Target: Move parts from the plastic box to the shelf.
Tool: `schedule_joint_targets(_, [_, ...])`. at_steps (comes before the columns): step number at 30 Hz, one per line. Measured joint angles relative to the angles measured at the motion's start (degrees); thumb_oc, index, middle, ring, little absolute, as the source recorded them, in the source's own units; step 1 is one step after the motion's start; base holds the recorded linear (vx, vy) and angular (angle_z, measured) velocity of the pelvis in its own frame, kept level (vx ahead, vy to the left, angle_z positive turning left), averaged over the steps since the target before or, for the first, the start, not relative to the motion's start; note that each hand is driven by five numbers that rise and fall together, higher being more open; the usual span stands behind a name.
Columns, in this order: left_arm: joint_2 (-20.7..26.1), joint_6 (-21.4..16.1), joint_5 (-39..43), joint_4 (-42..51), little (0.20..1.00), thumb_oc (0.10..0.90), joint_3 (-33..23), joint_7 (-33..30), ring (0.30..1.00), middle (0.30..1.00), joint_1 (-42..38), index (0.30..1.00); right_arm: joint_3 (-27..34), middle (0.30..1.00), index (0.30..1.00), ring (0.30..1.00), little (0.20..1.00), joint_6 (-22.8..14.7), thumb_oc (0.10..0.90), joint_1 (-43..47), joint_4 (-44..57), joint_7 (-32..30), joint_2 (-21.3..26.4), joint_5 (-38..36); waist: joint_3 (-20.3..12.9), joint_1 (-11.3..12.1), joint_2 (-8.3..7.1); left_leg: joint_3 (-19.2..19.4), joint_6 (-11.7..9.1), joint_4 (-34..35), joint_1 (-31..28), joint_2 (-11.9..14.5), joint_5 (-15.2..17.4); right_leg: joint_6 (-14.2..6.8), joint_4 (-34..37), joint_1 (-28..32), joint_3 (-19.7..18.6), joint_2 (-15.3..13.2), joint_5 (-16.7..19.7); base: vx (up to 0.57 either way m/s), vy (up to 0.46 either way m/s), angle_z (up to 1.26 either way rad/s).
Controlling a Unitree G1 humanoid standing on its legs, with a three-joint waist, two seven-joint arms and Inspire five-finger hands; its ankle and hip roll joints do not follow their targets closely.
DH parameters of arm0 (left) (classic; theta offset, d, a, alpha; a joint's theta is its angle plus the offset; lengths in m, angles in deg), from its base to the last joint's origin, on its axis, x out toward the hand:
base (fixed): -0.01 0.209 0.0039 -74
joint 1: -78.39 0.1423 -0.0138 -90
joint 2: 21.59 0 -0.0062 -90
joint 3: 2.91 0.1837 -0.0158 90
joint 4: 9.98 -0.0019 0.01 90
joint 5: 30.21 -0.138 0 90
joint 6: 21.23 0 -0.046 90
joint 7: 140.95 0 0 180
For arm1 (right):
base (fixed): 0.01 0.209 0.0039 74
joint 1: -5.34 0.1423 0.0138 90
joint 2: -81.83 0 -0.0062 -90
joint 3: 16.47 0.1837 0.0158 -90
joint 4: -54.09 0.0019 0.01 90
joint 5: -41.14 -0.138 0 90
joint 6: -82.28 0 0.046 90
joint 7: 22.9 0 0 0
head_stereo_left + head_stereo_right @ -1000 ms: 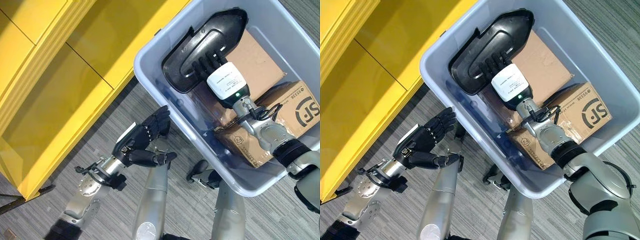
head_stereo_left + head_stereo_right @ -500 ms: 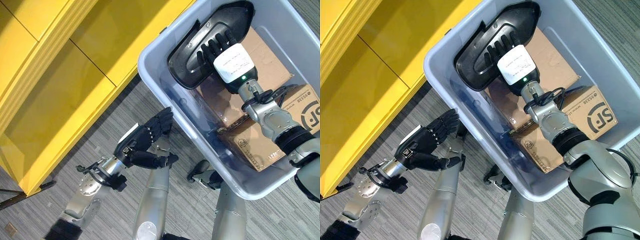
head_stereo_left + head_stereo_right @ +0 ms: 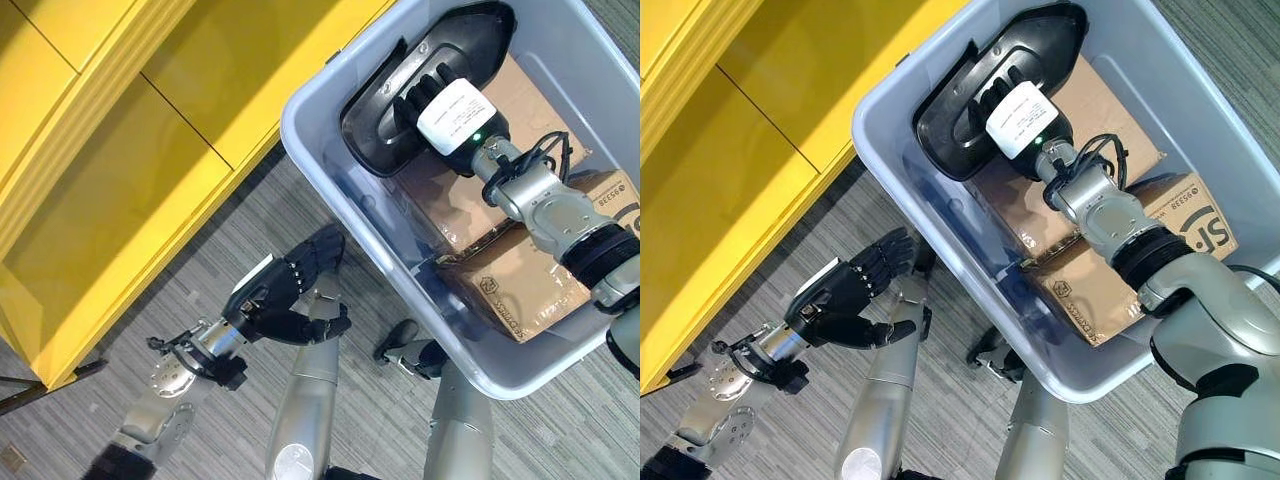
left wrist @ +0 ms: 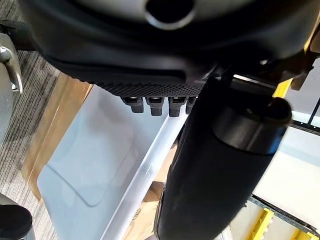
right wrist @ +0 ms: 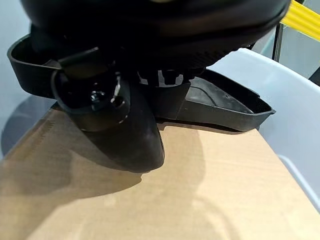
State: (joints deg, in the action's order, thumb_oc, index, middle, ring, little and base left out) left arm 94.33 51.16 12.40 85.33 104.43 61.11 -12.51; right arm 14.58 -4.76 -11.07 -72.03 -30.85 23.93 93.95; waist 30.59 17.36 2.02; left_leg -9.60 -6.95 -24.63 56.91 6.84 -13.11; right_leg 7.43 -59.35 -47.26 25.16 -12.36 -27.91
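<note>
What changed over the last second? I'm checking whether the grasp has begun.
The right hand has slid along the black plastic part and now curls its fingers over it. The part still lies in the plastic box. The left hand stays open outside, holding nothing.

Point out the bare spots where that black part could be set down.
The yellow shelf has bare compartments, split by a ridge. The plastic box is crowded: the black part under the right hand lies over cardboard boxes. The left hand hovers over open carpet between shelf and box.
</note>
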Motion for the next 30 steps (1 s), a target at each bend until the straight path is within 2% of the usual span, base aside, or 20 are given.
schedule_joint_targets(4, [-0.01,-0.04,0.02,0.01,1.0,0.9,0.01,-0.01,1.0,1.0,-0.07,1.0,0.14,1.0,1.0,1.0,1.0,-0.16,0.9,0.49,0.72,0.43,0.84,-0.24,-0.02,-0.11,-0.01,-0.25,-0.01,-0.43,1.06,0.04,0.0,0.1,-0.4,-1.0,0.15,0.06,0.02,0.0,0.0,0.0])
schedule_joint_targets(10, [-0.04,0.07,0.05,-0.01,1.0,0.9,0.44,-0.19,1.0,1.0,-0.2,1.0,1.85,1.0,1.0,1.0,1.0,0.91,0.9,0.82,1.57,0.16,0.95,-5.84,-0.07,-0.38,-0.05,-1.4,-0.01,-0.92,3.33,0.15,0.0,0.19,-0.8,-3.0,0.8,0.4,0.04,0.0,0.0,0.0])
schedule_joint_targets(14, [-0.03,0.1,0.04,0.01,1.0,0.9,0.54,-0.48,1.0,1.0,-0.17,1.0,3.65,0.758,0.758,0.758,0.758,1.5,0.727,0.79,1.62,-1.52,0.93,-8.23,-0.11,-0.62,-0.08,-1.74,-0.02,-0.3,4.37,0.16,0.02,0.31,-0.8,-4.23,0.79,0.82,0.11,0.0,0.001,0.01])
schedule_joint_targets(15, [-0.03,0.1,0.04,0.01,1.0,0.9,0.53,-0.75,1.0,1.0,-0.28,1.0,4.0,0.448,0.448,0.448,0.448,2.42,0.506,0.71,1.6,-2.86,0.57,-9.69,-0.11,-0.78,-0.08,-1.72,-0.03,0.04,4.4,0.13,0.02,0.32,-0.71,-4.43,0.72,0.89,0.11,-0.01,0.027,0.07])
schedule_joint_targets(16, [-0.03,0.09,0.04,0.0,1.0,0.9,0.52,-1.24,1.0,1.0,-0.38,1.0,4.59,0.3,0.3,0.3,0.3,3.19,0.4,0.74,1.44,-3.68,-0.04,-10.58,-0.11,-0.86,-0.07,-1.73,-0.01,-0.01,4.53,0.13,0.04,0.35,-0.67,-4.62,0.75,0.88,0.12,-0.01,0.038,0.04])
schedule_joint_targets(22, [-0.13,0.09,0.48,-0.01,1.0,0.9,0.44,-1.94,1.0,1.0,-0.95,1.0,7.95,0.3,0.3,0.3,0.3,4.8,0.4,1.51,1.21,-11.25,-2.15,-12.42,-0.3,-0.66,0.05,-1.72,0.6,-2.22,6.96,-0.02,0.69,0.5,-1.59,-6.49,0.47,0.63,0.37,0.0,0.038,-0.04])
schedule_joint_targets(24, [-0.15,-0.01,0.47,0.36,1.0,0.9,0.49,-2.2,1.0,1.0,-1.01,1.0,8.33,0.3,0.3,0.3,0.3,4.99,0.4,1.49,-0.88,-17.09,-2.23,-12.45,-0.36,-0.08,0.18,-1.66,0.55,-2.06,7.4,-0.24,0.75,0.5,-1.62,-7.14,0.26,0.34,0.35,-0.02,0.058,0.02])
schedule_joint_targets(27, [-0.16,-0.05,0.48,0.93,1.0,0.9,0.3,-3.46,1.0,1.0,-0.81,1.0,10.77,0.3,0.3,0.3,0.3,5.29,0.4,0.86,-1.48,-20.94,-2.95,-12.39,-0.5,0.15,0.53,-1.68,0.62,-2.08,8.69,-0.86,0.86,0.92,-2.02,-8.79,-0.24,0.06,0.61,-0.02,0.051,0.02])
schedule_joint_targets(30, [-0.31,-0.07,2.05,0.95,1.0,0.9,0.28,-4.35,1.0,1.0,-0.89,1.0,10.57,0.3,0.3,0.3,0.3,4.82,0.4,0.87,-1.47,-22.65,-3.12,-10.97,-0.51,0.03,0.54,-1.48,0.62,-2.47,8.87,-0.94,0.85,0.72,-2.09,-9.2,-0.96,0.13,0.77,-0.03,0.051,-0.06])
